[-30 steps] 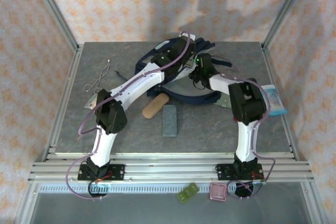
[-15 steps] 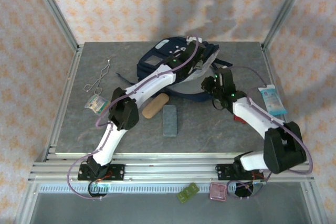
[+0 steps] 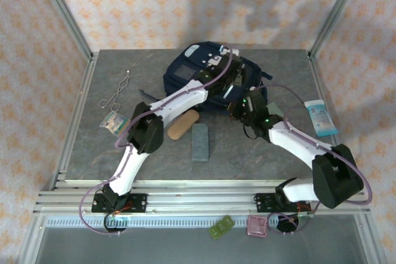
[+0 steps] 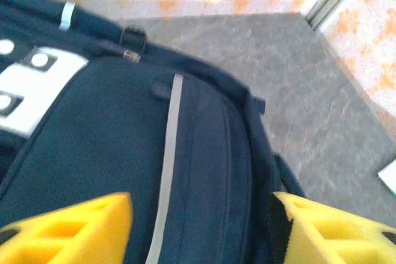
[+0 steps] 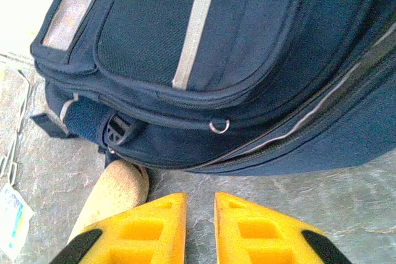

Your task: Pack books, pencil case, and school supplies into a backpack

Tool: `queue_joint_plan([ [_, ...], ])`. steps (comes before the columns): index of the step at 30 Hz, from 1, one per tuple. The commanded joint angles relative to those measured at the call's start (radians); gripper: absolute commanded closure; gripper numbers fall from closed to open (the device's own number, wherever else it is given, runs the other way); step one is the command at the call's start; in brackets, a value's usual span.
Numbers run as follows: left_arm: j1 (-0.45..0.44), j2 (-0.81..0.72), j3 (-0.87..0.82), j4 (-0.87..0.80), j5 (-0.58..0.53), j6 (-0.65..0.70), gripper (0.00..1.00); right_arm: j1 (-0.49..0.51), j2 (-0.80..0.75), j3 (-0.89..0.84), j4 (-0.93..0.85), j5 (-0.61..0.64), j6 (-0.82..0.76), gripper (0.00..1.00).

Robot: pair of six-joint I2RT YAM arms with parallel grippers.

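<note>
Over the backpack [image 3: 179,80], at upper centre of the desk [image 3: 247,153], hangs the left end effector [image 4: 201,214], fingers spread wide and empty. The right end effector [image 5: 199,205], a narrow slit apart and empty, sits at the pack's lower edge. The tan case [image 5: 114,193] lies just to its lower left, long axis slanting up toward the pack. The right arm looks nearer. The grey-blue case [image 3: 200,141] rests beside it, with bare desk below.
</note>
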State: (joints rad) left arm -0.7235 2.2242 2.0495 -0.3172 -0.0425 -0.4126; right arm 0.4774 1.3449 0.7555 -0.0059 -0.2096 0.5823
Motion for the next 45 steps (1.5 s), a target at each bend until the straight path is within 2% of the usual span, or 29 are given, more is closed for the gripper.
queue_joint_plan([
  [1,0.027,-0.230,-0.236,0.170,0.038,-0.047,0.37,0.033,0.056,0.029,0.040,-0.006,-0.030,0.81],
  [4,0.073,-0.397,-0.485,0.242,0.044,-0.083,0.35,0.063,0.093,0.050,0.058,-0.021,-0.042,0.79],
  [7,0.159,-0.512,-0.706,0.310,0.092,-0.149,0.32,0.081,0.119,0.064,0.064,-0.023,-0.044,0.77],
  [11,0.260,-0.575,-0.924,0.411,0.171,-0.238,0.27,0.084,0.134,0.070,0.073,-0.040,-0.044,0.72],
  [15,0.308,-0.542,-1.007,0.457,0.180,-0.292,0.23,0.086,0.115,0.068,0.076,-0.034,-0.045,0.62],
  [17,0.326,-0.517,-1.044,0.513,0.194,-0.320,0.23,0.087,0.103,0.065,0.074,-0.032,-0.047,0.61],
  [23,0.341,-0.432,-1.032,0.549,0.211,-0.344,0.22,0.091,0.091,0.043,0.081,-0.039,-0.035,0.61],
  [29,0.348,-0.337,-0.948,0.512,0.197,-0.336,0.22,0.102,0.102,0.044,0.099,-0.049,-0.022,0.62],
  [32,0.355,-0.270,-0.904,0.498,0.220,-0.342,0.37,0.112,0.114,0.053,0.101,-0.062,-0.032,0.65],
  [37,0.355,-0.256,-0.848,0.467,0.294,-0.336,0.87,0.148,0.147,0.057,0.114,-0.076,-0.074,0.71],
  [39,0.356,-0.273,-0.838,0.448,0.315,-0.336,0.97,0.153,0.163,0.053,0.126,-0.077,-0.085,0.74],
  [40,0.355,-0.286,-0.835,0.443,0.332,-0.341,1.00,0.153,0.171,0.050,0.138,-0.080,-0.086,0.76],
  [45,0.347,-0.379,-0.818,0.423,0.399,-0.381,1.00,0.156,0.208,0.056,0.186,-0.100,-0.105,0.79],
])
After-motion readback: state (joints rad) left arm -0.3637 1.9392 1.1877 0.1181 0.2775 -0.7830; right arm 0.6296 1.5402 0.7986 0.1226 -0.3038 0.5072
